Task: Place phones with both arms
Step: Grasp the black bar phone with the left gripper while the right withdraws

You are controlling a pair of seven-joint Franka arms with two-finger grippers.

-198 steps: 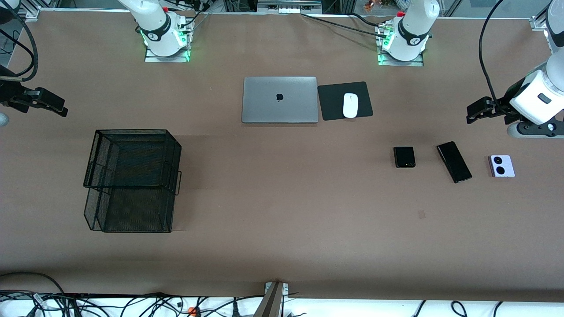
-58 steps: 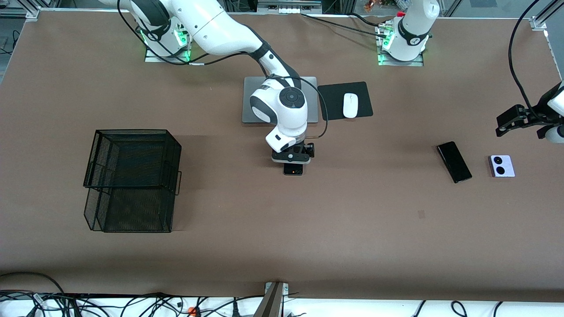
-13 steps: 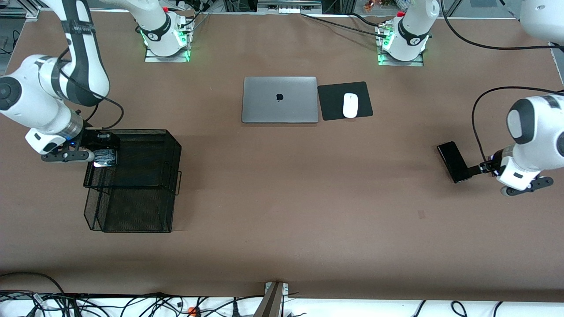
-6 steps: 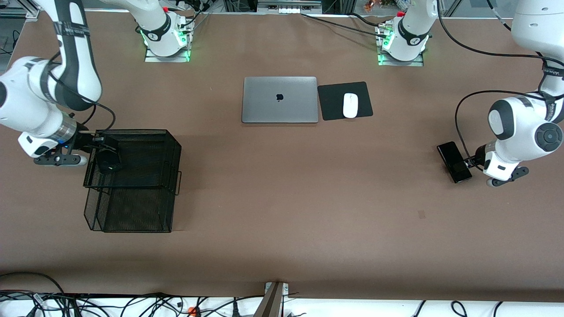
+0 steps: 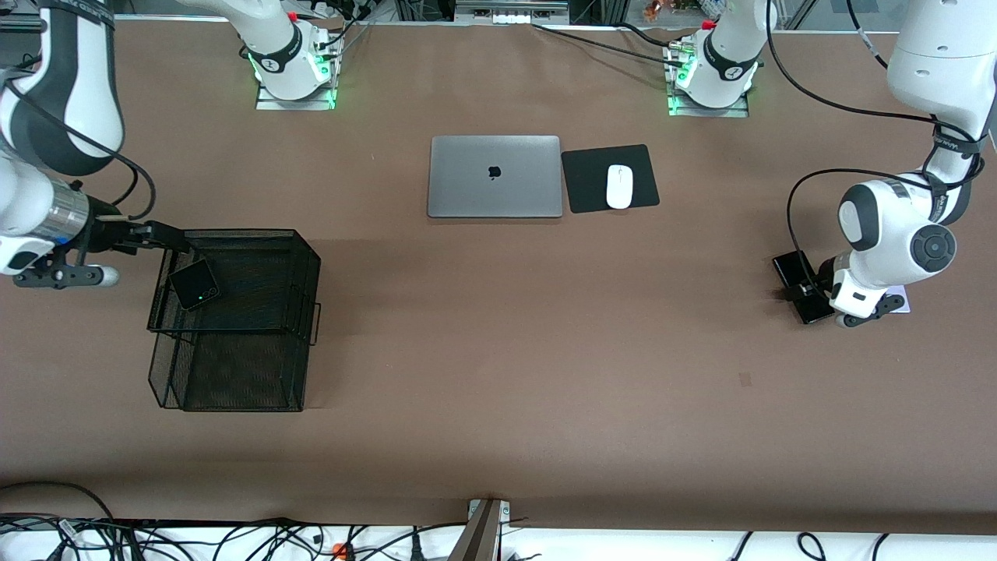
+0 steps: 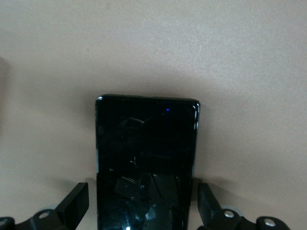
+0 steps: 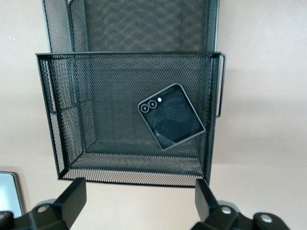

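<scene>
You get even, bright overhead light on the brown table (image 5: 498,374), with soft shadows beside the mesh basket (image 5: 234,312) and under both arms. The left wrist view is dim and soft, its slim black phone (image 6: 146,158) glinting with reflections; the right wrist view is sharper.

black flip phone (image 5: 195,284) lying tilted in upper tier of mesh basket (image 5: 234,319) | right hand (image 5: 160,234) at basket's 10 o'clock corner | left hand (image 5: 806,290) low over slim black phone (image 5: 801,284) | lavender phone (image 5: 897,300) at its 3 o'clock, mostly hidden
</scene>
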